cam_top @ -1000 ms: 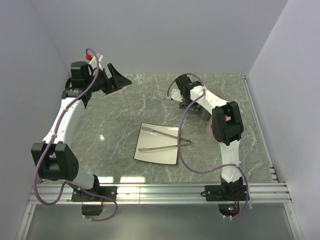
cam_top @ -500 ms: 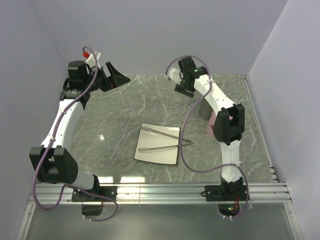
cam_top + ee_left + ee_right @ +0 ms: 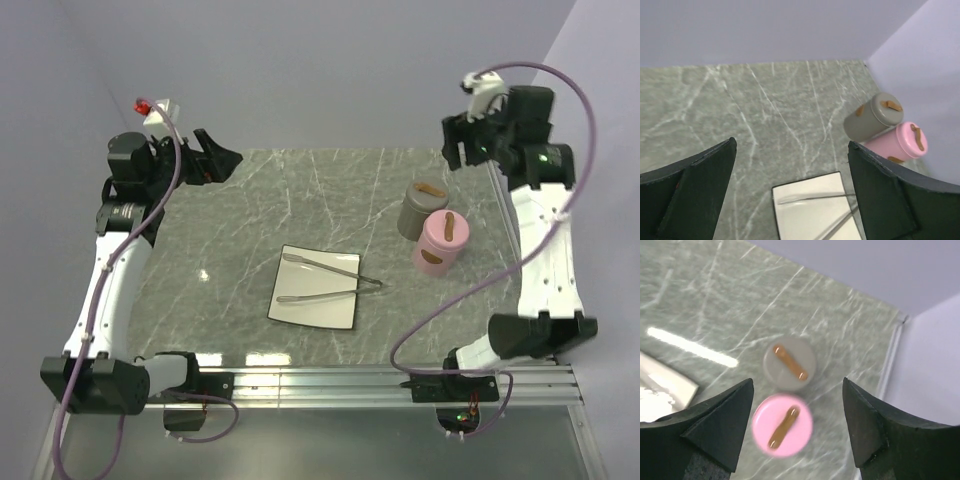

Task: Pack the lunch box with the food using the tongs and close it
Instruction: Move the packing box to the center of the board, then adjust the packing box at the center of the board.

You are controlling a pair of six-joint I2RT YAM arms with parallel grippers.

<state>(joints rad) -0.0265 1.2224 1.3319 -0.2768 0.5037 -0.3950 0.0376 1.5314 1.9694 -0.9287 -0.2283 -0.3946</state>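
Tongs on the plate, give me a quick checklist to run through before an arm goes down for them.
1. Tongs free to grasp: ok, they lie on the white plate with nothing touching them.
2. Left gripper ready: ok, jaws open and empty, high at the far left.
3. Right gripper ready: ok, jaws open and empty, high over the containers.
4. Food located: not ok, none shows in any view.
5. Grey container and pink container open for filling: not ok, both lids are on.
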